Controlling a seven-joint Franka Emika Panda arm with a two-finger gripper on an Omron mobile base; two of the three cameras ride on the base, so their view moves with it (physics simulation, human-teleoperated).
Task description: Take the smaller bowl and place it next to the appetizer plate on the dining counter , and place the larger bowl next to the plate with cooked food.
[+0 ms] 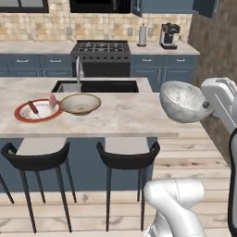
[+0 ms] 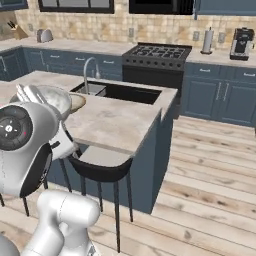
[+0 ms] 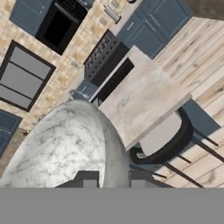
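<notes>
The desk (image 1: 120, 118) already carries the red-rimmed plate (image 1: 38, 110) with the wide shallow bowl (image 1: 80, 103) touching its side, so that half looks done. The marbled bowl (image 1: 184, 101) hangs in the air past the desk's end, the gripper (image 3: 113, 183) clamped on its rim; it is not yet placed by the appetizer plate.

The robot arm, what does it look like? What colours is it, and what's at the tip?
The arm is glossy white, built from fat rounded tube sections. Dark, nearly black rings separate them at the joints. In the right base view one joint ends in a round dark cap with a small red dot. At the tip, the gripper has two small, dark, squarish fingertips. No loose cables show.
</notes>
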